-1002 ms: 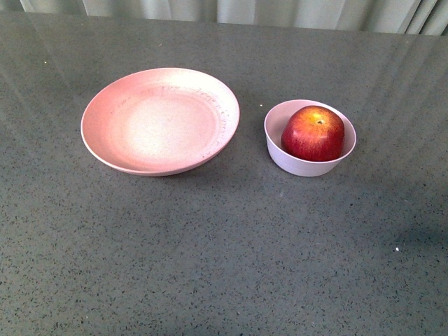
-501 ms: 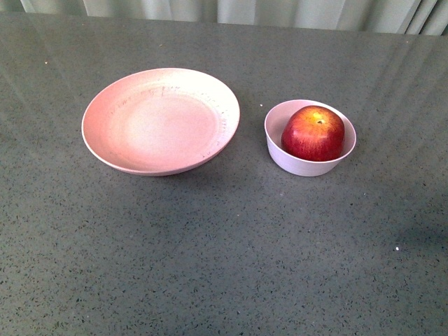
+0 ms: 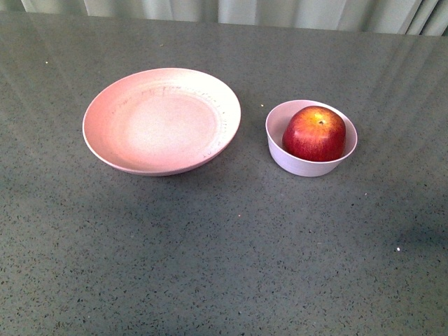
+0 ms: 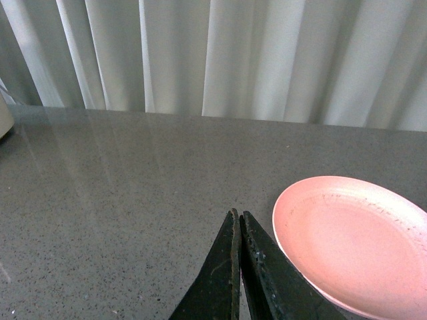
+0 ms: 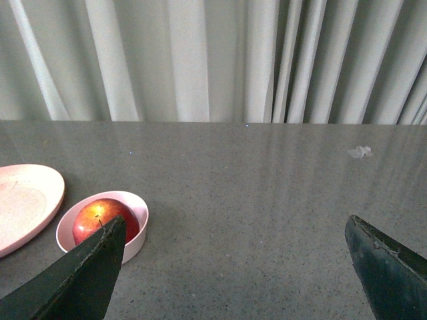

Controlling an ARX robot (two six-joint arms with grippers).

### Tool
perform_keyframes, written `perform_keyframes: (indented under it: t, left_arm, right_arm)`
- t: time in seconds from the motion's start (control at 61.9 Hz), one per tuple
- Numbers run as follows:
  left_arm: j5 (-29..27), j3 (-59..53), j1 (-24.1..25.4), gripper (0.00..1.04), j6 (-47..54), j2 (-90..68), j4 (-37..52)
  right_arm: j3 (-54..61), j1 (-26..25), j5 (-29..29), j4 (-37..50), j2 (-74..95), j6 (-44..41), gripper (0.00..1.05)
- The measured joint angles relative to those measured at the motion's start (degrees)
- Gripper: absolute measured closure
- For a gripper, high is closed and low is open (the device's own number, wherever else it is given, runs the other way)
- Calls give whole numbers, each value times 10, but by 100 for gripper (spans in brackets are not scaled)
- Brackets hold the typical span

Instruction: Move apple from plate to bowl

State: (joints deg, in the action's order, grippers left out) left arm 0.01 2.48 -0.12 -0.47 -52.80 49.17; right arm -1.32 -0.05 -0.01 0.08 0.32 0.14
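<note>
The front view looks down from above at the grey bench (image 3: 224, 245), taking in the plate (image 3: 162, 120) and the bowl (image 3: 311, 138) side by side. The left wrist view sits low over the bench, looking past its end effector (image 4: 237, 215) toward the curtain (image 4: 213, 53), and shares only the plate. The right wrist view, likewise low and facing the curtain, shares both the bowl and the plate's edge.

In the front view the plate (image 3: 162, 120) and the bowl (image 3: 311, 137) with the apple (image 3: 314, 133) inside sit a tiny bit further right in the picture than one second ago. The whole scene has shifted together. The inside of the plate still looks paler than its rim.
</note>
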Motion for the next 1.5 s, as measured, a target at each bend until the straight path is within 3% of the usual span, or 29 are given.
perform_keyframes:
  t: [0.452,1.357,1.503]
  left_arm:
    - [0,-16,0,103,0,238,-206]
    - [0,-16,0,103,0,425,-388]
    - [0,-16,0,103,0,509,-487]
  right_arm:
    - [0,0,0,0,0,0,9]
    - [0,0,0,0,0,0,9]
    - [0,0,0,0,0,0,9]
